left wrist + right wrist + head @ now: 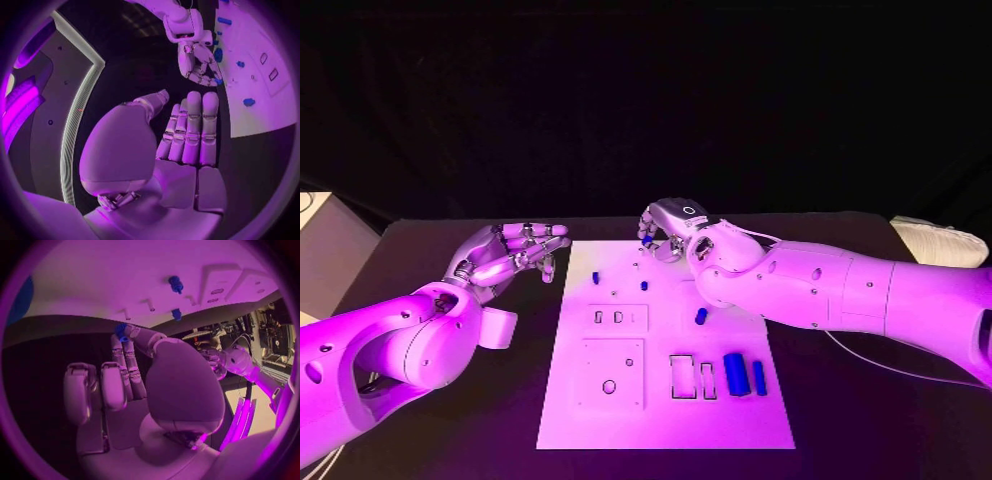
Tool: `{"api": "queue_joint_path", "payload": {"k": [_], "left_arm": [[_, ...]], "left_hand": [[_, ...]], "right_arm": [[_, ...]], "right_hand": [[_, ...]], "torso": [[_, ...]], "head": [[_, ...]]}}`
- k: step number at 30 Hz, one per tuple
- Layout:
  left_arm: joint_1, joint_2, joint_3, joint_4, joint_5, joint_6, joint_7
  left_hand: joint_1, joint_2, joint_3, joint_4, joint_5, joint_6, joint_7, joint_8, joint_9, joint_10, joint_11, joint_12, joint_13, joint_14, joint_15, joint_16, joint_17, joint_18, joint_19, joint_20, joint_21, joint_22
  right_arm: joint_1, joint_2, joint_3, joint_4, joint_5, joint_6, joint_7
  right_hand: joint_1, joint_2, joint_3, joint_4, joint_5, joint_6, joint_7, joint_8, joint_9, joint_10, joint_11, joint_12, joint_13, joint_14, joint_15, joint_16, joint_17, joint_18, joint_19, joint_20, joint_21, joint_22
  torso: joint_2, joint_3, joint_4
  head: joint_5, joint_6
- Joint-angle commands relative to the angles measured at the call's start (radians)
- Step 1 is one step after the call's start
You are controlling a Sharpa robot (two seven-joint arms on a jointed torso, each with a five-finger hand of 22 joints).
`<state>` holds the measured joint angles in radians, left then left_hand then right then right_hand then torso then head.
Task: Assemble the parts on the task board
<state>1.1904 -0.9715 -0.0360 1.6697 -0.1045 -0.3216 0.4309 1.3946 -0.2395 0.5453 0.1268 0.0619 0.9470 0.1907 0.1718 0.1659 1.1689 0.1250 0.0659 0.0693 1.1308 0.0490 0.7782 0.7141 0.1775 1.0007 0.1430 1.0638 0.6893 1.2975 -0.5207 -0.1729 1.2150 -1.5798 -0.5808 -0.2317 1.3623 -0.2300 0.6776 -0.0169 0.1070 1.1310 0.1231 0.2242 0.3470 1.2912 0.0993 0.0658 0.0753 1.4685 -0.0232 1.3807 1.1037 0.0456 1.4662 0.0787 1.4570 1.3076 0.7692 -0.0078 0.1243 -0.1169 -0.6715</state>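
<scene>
- Parts, small and blue, lay scattered on the board (661, 420): two pegs (596, 275) near its far end, one (701, 316) at mid-board, and two longer bars (736, 373) by the slots on the right.
- One tiny part (120, 332) sat pinched at the fingertips of the right hand (678, 235), which hovered over the middle of the board's far edge.
- Left hand (516, 255) was partly open, fingers bent and together, holding nothing, poised over the table (444, 240) just off the board's left edge.
- Handling, as a judgement: the parts looked rigid, very light and smooth, so likely to roll or skid if nudged and to twist in a loose pinch. The pegs seemed best taken by their sides at fingertip level; the bars across their narrow width near the middle.
- The board looked thin, flat and stiff; it might slide on the table under a sideways push, so a steadying touch at its bare left margin seemed sensible.
- Edges: the board's far edge lay right beneath the right hand, and a part dropped there could roll off onto the dark table.
- Room: open table lay on both sides of the board and bare board at its near end; the right forearm (848, 290) crossed above the board's right side, crowding the approach to the mid-board part.
</scene>
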Motion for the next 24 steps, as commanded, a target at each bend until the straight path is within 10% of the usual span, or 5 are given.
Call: {"api": "queue_joint_path", "payload": {"k": [1, 24], "left_arm": [[0.003, 0.001, 0.001, 0.004, 0.004, 0.010, 0.005], [0.006, -0.002, 0.001, 0.004, 0.004, 0.008, 0.003]], "left_hand": [[-0.006, 0.006, 0.006, -0.002, -0.005, -0.001, 0.000, -0.003, 0.001, 0.001, -0.002, 0.001, 0.002, -0.003, -0.001, 0.006, 0.001, -0.002, 0.003, 0.000, 0.002, 0.001], [-0.006, 0.006, 0.007, -0.004, -0.006, 0.000, 0.000, -0.002, 0.002, 0.001, -0.003, 0.001, 0.002, -0.004, -0.002, 0.009, 0.002, -0.002, 0.002, 0.000, 0.006, 0.003]], "right_arm": [[-0.001, 0.005, 0.000, -0.006, -0.014, 0.018, -0.002], [-0.016, 0.027, 0.000, -0.020, -0.015, 0.050, 0.010]], "right_hand": [[0.031, 0.039, -0.001, -0.005, 0.004, 0.002, 0.000, 0.003, 0.001, 0.056, -0.052, 0.005, 0.033, 0.021, -0.008, -0.004, -0.001, -0.004, 0.029, -0.006, -0.004, 0.082], [0.029, 0.039, 0.001, -0.006, 0.005, 0.000, 0.001, 0.002, 0.003, 0.055, -0.051, 0.003, 0.033, 0.021, -0.007, -0.004, -0.003, -0.004, 0.027, -0.006, -0.007, 0.078]], "torso": [[0.001, -0.0014, 0.0014], [0.005, -0.0013, 0.0017]], "head": [[0.001, -0.002], [0.008, -0.008]]}}
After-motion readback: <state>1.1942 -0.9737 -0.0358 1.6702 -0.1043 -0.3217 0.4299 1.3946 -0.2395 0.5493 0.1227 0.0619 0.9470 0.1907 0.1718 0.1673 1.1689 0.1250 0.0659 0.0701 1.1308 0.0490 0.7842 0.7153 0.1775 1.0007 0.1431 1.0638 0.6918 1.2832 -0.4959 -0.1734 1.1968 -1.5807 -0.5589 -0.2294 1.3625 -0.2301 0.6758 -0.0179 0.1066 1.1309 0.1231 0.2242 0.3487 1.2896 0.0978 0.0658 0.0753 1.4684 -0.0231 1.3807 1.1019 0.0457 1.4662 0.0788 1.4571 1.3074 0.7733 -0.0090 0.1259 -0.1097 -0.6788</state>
